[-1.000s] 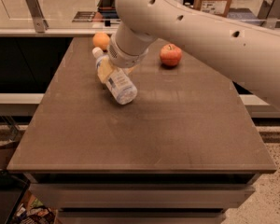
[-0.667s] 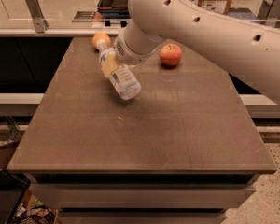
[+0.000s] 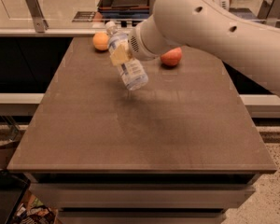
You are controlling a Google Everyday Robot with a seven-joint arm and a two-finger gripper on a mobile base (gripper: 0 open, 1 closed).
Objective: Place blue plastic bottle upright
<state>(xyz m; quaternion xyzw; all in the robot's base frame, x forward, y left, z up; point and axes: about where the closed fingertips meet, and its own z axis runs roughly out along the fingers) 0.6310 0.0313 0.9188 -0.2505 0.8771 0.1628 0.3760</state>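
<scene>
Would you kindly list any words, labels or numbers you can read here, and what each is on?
None can be read.
The label on the blue plastic bottle, held tilted above the table by the tool, is too blurred to read.

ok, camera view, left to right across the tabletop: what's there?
orange fruit → blue plastic bottle, tilted with its cap up-left, held off the table → red fruit. The pincer is clamped round the bottle's middle and overlaps it, so it gets no slot of its own.
</scene>
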